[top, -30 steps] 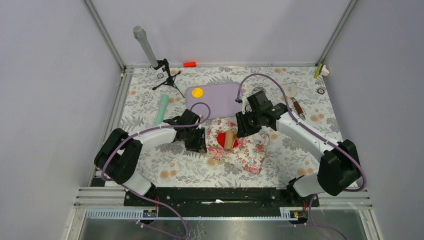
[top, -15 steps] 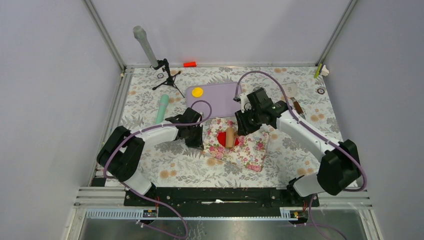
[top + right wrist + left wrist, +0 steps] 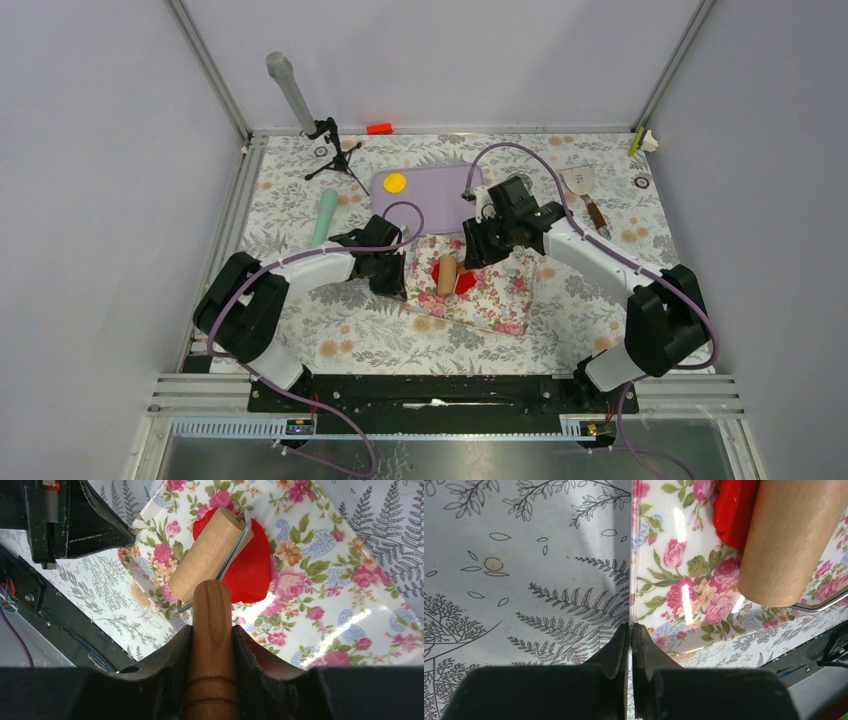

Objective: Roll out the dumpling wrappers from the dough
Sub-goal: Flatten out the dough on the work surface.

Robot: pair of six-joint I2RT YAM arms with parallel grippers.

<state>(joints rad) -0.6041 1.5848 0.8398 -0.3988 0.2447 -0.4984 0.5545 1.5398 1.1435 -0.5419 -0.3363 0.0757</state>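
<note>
Flattened red dough (image 3: 250, 567) lies on a floral mat (image 3: 500, 295) in the middle of the table, partly under a wooden roller (image 3: 209, 555). My right gripper (image 3: 212, 630) is shut on the roller's wooden handle (image 3: 212, 680), and from above it sits just right of the roller (image 3: 446, 275). My left gripper (image 3: 630, 626) is shut on the mat's left edge (image 3: 633, 595), with dough (image 3: 734, 510) and the roller (image 3: 794, 540) beyond it. One yellow wrapper (image 3: 395, 183) rests on the purple board (image 3: 440, 195). No red wrapper shows.
A green cylinder tool (image 3: 323, 218) lies left of the board. A small tripod (image 3: 335, 152) with a grey tube (image 3: 290, 90) stands at the back left. A red-orange block (image 3: 379, 128) sits on the back rail, and a spatula (image 3: 585, 190) lies at the right.
My left gripper has shut on the mat's edge. The right arm has pushed the roller leftward across the dough, and the mat has shifted slightly left.
</note>
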